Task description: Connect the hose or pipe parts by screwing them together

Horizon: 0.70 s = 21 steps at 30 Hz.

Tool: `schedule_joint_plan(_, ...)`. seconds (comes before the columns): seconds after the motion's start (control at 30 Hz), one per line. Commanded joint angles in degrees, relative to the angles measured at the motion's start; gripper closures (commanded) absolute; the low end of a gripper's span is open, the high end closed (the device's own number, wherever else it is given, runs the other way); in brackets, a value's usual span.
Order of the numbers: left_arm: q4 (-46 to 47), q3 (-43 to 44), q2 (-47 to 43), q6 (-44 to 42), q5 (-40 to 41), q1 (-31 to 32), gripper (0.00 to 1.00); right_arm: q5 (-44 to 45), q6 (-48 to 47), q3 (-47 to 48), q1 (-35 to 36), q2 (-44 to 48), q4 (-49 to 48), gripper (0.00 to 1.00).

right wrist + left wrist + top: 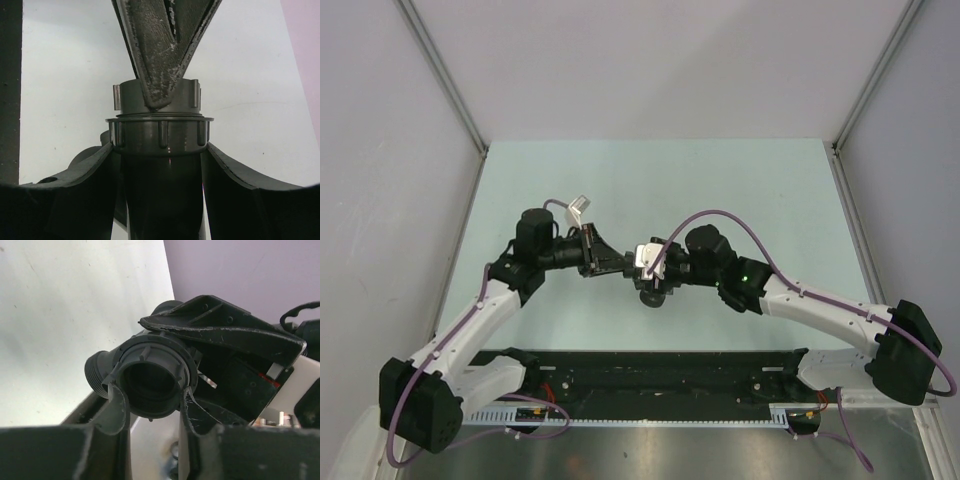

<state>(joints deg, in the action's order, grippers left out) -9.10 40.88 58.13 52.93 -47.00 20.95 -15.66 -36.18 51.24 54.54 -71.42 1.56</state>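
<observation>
Well away from the arm bases the two wrists angle in toward each other, and the work sits between them over the middle of the table, apparently held off its surface. The right gripper (160, 150) is clamped on the dark grey body of the pipe fitting (162, 200), with a finger pressed against each side just below its wide flanged ring, so the part has a firm anchor. Beyond that ring is the ribbed nut (150, 346) at the fitting's end, its round mouth facing the left wrist camera. The left gripper (152, 400) has its fingers set narrow against the nut's two sides. This looks like a grip, though how hard it bites cannot be read. A threaded side branch (94, 374) sticks out beside the nut, clear of both sets of fingers. The step in hand looks like turning the nut onto its thread. To do it well, the left wrist should roll about the pipe's own axis while the right holds dead steady, because any tilt between the two risks cross-threading. The pads should bear on the ribs, not the rim, or they will slip — and each turn should be short, followed by a regrip, since the right gripper's finger crosses close over the nut. Farther off, the pale table (720, 190) spreads beneath.
</observation>
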Motion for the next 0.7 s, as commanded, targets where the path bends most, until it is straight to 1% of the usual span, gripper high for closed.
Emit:
schedule_joint_plan(0.0, 3.12, 3.06, -1.17, -16.85, 0.33, 0.93, 0.96, -5.78, 0.5, 2.81, 0.12, 1.02, -2.79, 1.0)
schedule_joint_plan(0.03, 3.3, 2.63, -1.78, -20.37, 0.94, 1.37, 1.0, -6.31, 0.67, 2.98, 0.04, 1.02, -2.71, 1.0)
schedule_joint_plan(0.07, 3.65, 2.36, -1.96, -26.24, 1.99, 1.72, 1.0, -7.7, 0.94, 3.07, 0.04, 0.84, -2.79, 1.0)
schedule_joint_plan(0.13, 4.44, 1.66, -2.49, -31.98, 1.3, 3.3, 1.0, -9.82, 2.42, 3.42, -0.58, 0.93, -2.71, 1.0)
schedule_joint_plan(0.17, 4.71, 1.48, -2.41, -37.58, 0.87, 3.92, 0.99, -13.05, 3.04, 3.6, -1.19, 1.1, -2.71, 1.0)
schedule_joint_plan(0.23, 5.06, 0.69, -2.76, -43.93, 1.2, 6.46, 0.99, -15.7, 4.71, 3.69, -2.68, 1.19, -3.32, 1.0)
schedule_joint_plan(0.27, 4.97, 0.43, -3.11, -50.57, 2.52, 7.78, 0.99, -16.85, 4.89, 3.78, -2.78, 1.19, -3.41, 1.0)
schedule_joint_plan(0.33, 4.97, -0.36, -3.72, -58.51, 3.06, 11.64, 1.0, -18.6, 5.51, 4.21, -3.56, 1.02, -2.45, 1.0)
schedule_joint_plan(0.37, 5.15, -0.63, -3.9, -65.77, 3.93, 12.96, 1.0, -19.4, 5.86, 4.48, -3.74, 1.02, -2.18, 1.0)
schedule_joint_plan(0.4, 5.06, -0.98, -4.16, -69.07, 5.85, 15.06, 1.0, -20.1, 6.21, 4.57, -4.18, 0.84, -1.83, 1.0)
schedule_joint_plan(0.43, 4.97, -1.68, -4.08, -71.97, 6.65, 15.96, 1.0, -22.2, 6.56, 4.57, -4.79, 1.02, -1.74, 1.0)
schedule_joint_plan(0.47, 5.06, -1.95, -3.99, -77.65, 6.66, 16.49, 1.0, -23.35, 7.09, 4.57, -5.15, 1.02, -1.74, 1.0)
schedule_joint_plan(0.5, 5.06, -2.3, -3.64, -80.5, 6.31, 16.67, 1.0, -24.58, 7.35, 4.57, -5.5, 1.02, 0.0, 1.0)
schedule_joint_plan(0.53, 5.06, -3.43, -3.64, -86.01, 5.79, 16.75, 1.0, -26.86, 7.7, 4.65, -6.37, 1.02, 0.28, 1.0)
schedule_joint_plan(0.57, 5.06, -3.96, -3.72, -88.5, 5.7, 16.76, 0.99, -27.84, 8.49, 4.57, -6.81, 1.02, 0.46, 1.0)
schedule_joint_plan(0.6, 5.15, -5.01, -4.33, -90.87, 6.04, 17.02, 0.96, -28.72, 8.85, 4.57, -7.17, 0.93, 0.98, 1.0)
schedule_joint_plan(0.63, 5.24, -5.55, -4.69, -94.9, 7.44, 17.02, 0.88, -29.94, 9.02, 4.57, -7.78, 1.02, 1.33, 1.0)
schedule_joint_plan(0.67, 5.41, -5.99, -5.13, -96.33, 8.32, 17.02, 0.84, -30.22, 9.03, 4.57, -7.96, 1.02, 1.6, 1.0)
